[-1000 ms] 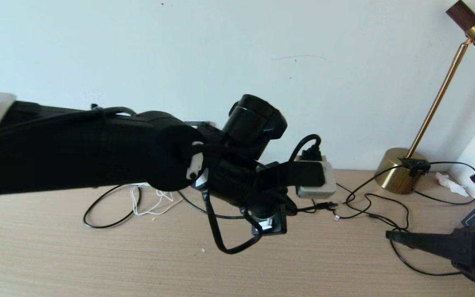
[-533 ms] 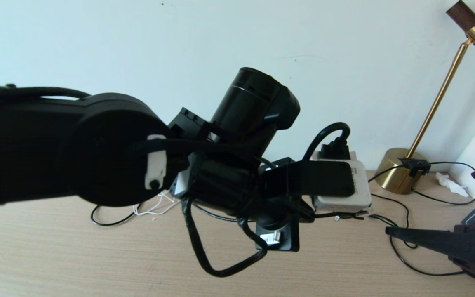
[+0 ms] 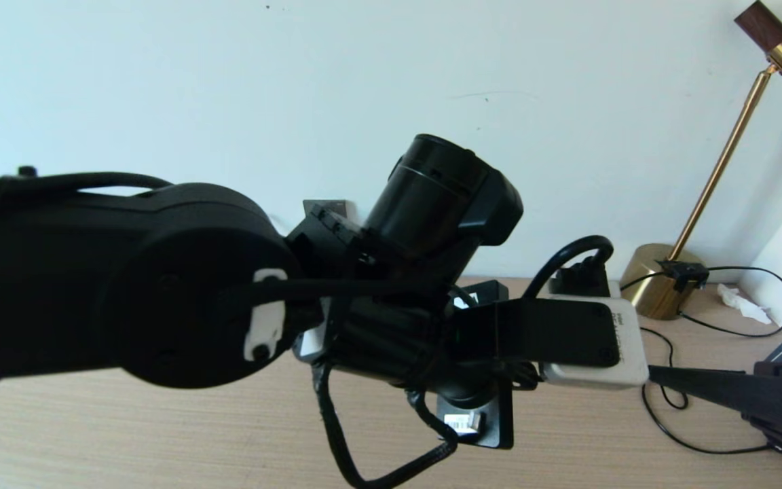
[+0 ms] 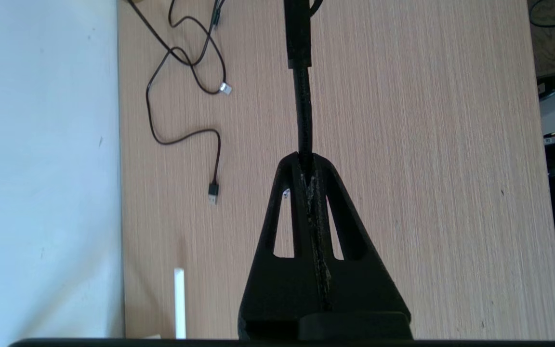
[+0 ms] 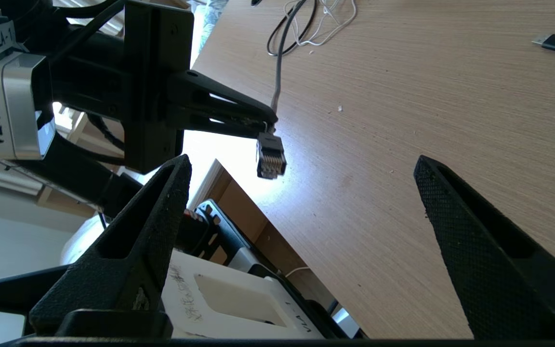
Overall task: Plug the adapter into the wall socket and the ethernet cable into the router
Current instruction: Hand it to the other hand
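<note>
Here left hand (image 5: 268,126) grips ethernet cable (image 5: 271,155).

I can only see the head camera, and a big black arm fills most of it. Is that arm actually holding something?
Observer: Yes. The right wrist view shows the left gripper shut on the ethernet cable just behind its plug, which pokes out in the air above the table.
Operator: And the other claw, at the edge of my picture?
Observer: The right gripper is open, fingers spread wide with nothing between them, facing that plug.
Operator: Anything else lying under the arm?
Observer: In the left wrist view, a thin black cable lies loose on the table near the wall, ending in a USB plug.
</note>
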